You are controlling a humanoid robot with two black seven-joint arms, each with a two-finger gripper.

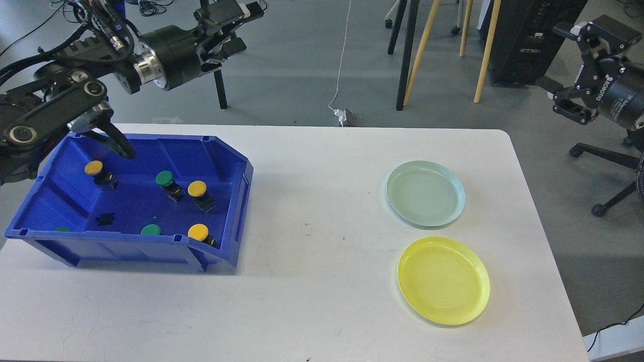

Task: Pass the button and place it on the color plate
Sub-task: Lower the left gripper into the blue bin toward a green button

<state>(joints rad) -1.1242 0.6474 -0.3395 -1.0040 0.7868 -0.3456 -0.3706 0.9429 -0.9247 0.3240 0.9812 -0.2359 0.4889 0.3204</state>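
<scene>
Yellow plate point(443, 280): nearest you, on the table point(312, 301) well below and inward of your right gripper point(578, 75) — bare, likely waiting for yellow buttons.
Green plate point(425, 193): just behind the yellow one, also bare; that makes two plates, one per colour.
Blue bin point(151, 251): on the table's left side, below your left gripper point(229, 27), within that arm's reach for the first pick.
Yellow buttons: three in the bin — front point(198, 232), middle point(197, 189), back left point(93, 167).
Green buttons: two plain — front point(151, 230), middle point(164, 178); a green sliver at the bin's front-left corner may be a third.
Left gripper: raised beyond the bin, holding nothing; its fingers stand wide open.
Right gripper: lifted off the table's right edge, fingers apart, empty — placed to receive a pass.
</scene>
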